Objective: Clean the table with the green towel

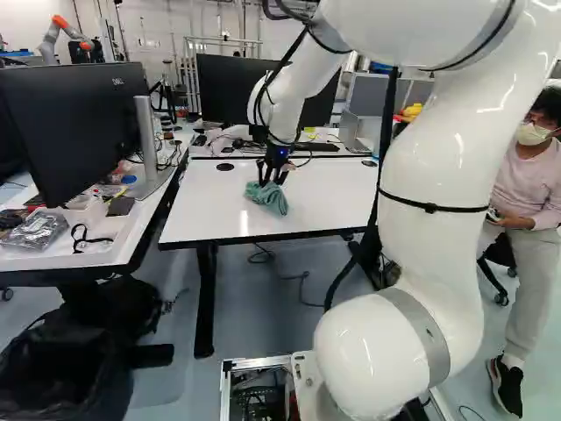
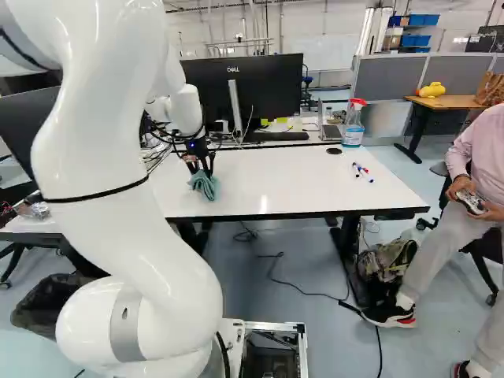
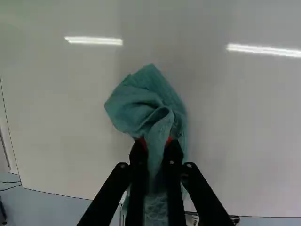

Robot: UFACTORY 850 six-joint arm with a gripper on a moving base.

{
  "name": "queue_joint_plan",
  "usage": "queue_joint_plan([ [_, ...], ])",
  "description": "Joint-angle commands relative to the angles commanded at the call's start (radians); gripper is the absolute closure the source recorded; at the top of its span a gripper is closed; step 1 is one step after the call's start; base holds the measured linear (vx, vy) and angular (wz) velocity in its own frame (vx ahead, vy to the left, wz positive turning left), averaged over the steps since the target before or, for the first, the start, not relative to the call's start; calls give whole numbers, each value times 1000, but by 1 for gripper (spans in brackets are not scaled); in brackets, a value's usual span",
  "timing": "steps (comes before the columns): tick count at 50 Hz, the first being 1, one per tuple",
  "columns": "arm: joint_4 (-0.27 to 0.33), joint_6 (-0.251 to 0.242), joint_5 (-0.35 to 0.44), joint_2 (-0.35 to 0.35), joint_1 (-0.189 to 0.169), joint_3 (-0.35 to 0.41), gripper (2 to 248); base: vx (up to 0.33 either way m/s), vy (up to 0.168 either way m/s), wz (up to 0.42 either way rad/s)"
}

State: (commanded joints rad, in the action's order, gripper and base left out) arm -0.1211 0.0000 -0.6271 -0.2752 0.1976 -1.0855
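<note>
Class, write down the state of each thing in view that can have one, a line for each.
Gripper: closed on the towel, fingers pointing down.
Green towel: crumpled, pinched between the fingers, resting on the table.
Table: level, bearing the towel and markers.
Spray bottle: upright.
Markers: lying down.
Monitor beyond the table: upright on its stand.

The gripper (image 3: 156, 143) had its two fingers closed on the bunched green towel (image 3: 146, 101), whose crumpled folds spread ahead of the fingertips over the white table (image 3: 244, 122).
</note>
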Motion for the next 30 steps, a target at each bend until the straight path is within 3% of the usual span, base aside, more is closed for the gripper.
queue_joint_plan([
  [30, 0, 0, 0, -46, 95, -58, 203, 0, 0, 0],
])
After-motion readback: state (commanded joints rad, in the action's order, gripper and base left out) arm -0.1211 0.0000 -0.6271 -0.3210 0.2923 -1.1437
